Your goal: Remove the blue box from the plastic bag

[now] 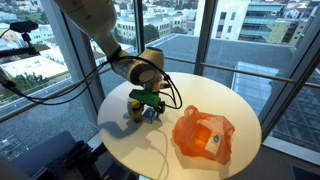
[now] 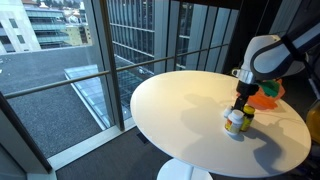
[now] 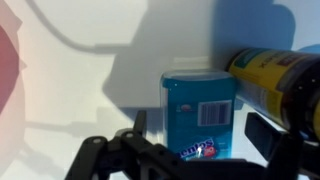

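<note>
The blue box, a Mentos pack with a barcode, stands upright on the white table, outside the bag. In the wrist view it sits between my gripper's two fingers, with a gap on each side, so the gripper is open. In an exterior view the gripper hangs low over the box. The orange plastic bag lies crumpled on the table to the side, apart from the gripper. It also shows behind the arm in an exterior view.
A yellow can stands right beside the blue box and also shows in both exterior views. The round white table stands next to floor-to-ceiling windows. Cables hang off the arm.
</note>
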`<state>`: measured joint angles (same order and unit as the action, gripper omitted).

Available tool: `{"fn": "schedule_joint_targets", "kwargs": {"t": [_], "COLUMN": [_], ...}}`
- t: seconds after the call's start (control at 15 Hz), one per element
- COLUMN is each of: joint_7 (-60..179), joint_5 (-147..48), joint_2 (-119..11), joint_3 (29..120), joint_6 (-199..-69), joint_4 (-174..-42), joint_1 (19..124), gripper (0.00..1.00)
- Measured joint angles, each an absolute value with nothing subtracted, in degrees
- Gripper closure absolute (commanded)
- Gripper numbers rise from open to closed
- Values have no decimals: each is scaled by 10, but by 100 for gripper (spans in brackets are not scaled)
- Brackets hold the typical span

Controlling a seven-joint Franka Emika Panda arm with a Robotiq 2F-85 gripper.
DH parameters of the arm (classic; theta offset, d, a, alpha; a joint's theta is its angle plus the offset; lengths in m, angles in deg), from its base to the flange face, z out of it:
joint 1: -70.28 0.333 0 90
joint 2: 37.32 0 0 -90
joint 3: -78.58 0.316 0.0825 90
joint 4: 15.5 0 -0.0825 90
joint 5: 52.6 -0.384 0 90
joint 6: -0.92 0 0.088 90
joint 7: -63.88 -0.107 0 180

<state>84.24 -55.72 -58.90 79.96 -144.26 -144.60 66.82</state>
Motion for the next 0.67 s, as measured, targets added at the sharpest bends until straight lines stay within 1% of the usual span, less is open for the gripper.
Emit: {"fn": "schedule_joint_targets", "kwargs": {"t": [0.47,0.67], "joint_7": [842,842], "joint_5": [-561,-561], "joint_2": [-527,-498], "joint_3": [798,786], "joint_6": [-1433,-1395], "joint_4": [-1460,-1464], "joint_1": [642,632], "gripper": [0,0]}}
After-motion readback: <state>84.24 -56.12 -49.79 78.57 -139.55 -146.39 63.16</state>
